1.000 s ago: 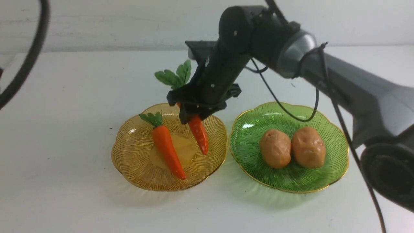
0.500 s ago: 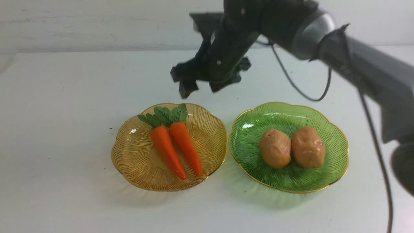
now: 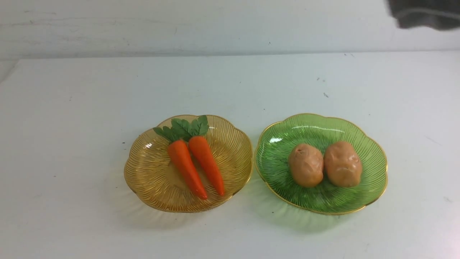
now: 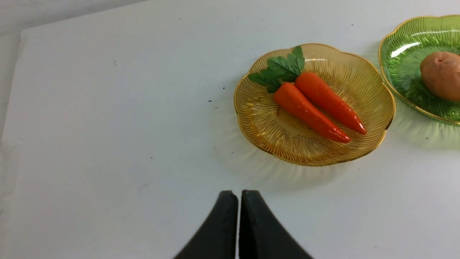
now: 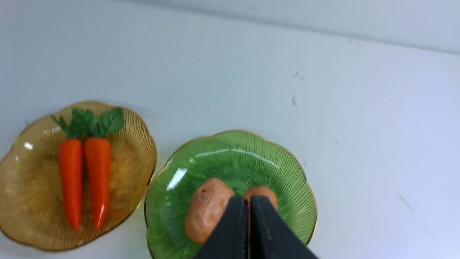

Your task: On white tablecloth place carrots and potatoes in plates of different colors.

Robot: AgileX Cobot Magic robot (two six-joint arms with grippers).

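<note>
Two orange carrots (image 3: 185, 167) (image 3: 206, 162) lie side by side in the amber plate (image 3: 151, 176), leafy tops pointing away from me. Two tan potatoes (image 3: 306, 164) (image 3: 342, 163) sit touching in the green plate (image 3: 280, 158) to its right. Both plates rest on the white tablecloth (image 3: 72, 108). My left gripper (image 4: 239, 194) is shut and empty, hovering over bare cloth short of the amber plate (image 4: 363, 82). My right gripper (image 5: 248, 199) is shut and empty, high above the green plate (image 5: 230, 158), partly hiding the potatoes (image 5: 208, 208). Only a blurred bit of the right arm (image 3: 424, 14) shows in the front view.
A pale wall runs along the cloth's far edge. Small dark specks (image 3: 325, 95) dot the cloth behind the green plate. The cloth's left edge shows in the left wrist view (image 4: 14, 72).
A second ago my right gripper held the second carrot over the amber plate. It let the carrot go beside the first, then rose and drew back to the upper right, almost out of the front view.
</note>
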